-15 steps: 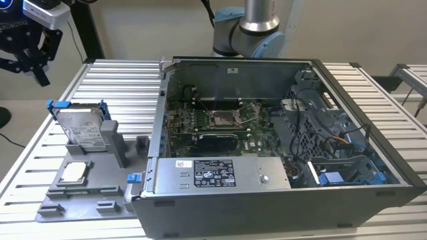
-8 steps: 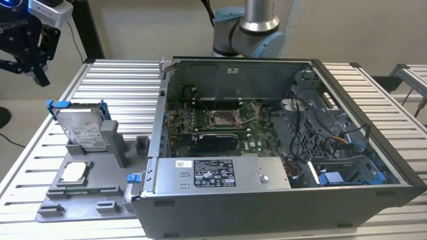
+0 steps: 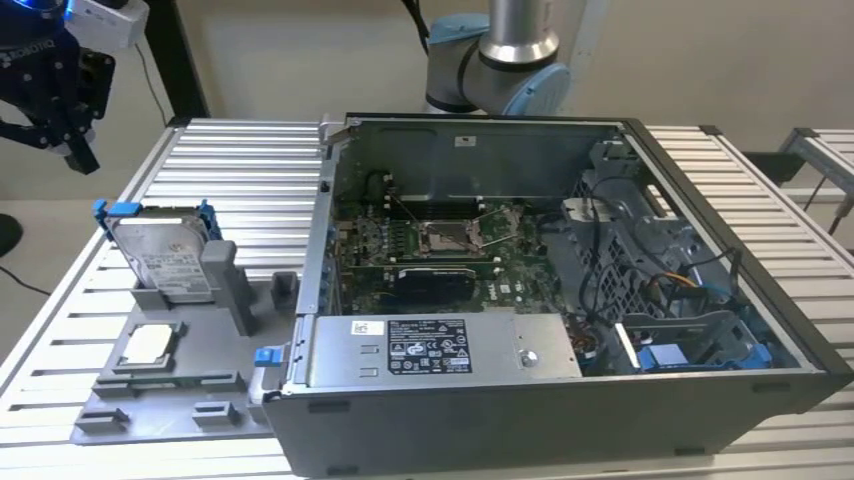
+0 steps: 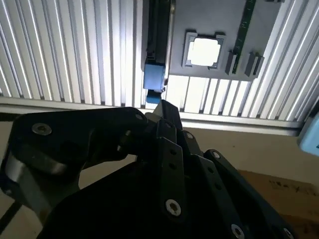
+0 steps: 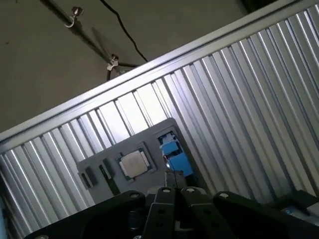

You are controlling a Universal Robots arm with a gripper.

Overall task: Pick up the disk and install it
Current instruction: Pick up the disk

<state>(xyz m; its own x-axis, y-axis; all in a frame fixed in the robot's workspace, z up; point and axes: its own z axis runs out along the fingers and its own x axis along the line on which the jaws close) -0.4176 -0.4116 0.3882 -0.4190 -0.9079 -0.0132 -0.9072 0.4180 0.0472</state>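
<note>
The disk, a silver-grey drive with a white label in a blue carrier, leans upright in a grey fixture on the table at the exterior view's left. My black gripper hangs high above the table's far left corner, well clear of the disk, and is shut with nothing in it. In both wrist views the fingertips meet, and the disk's blue carrier lies far below the gripper.
An open computer case with its motherboard, grey power-supply box and blue drive bay stands in the middle of the ribbed metal table. A small square chip rests on the fixture.
</note>
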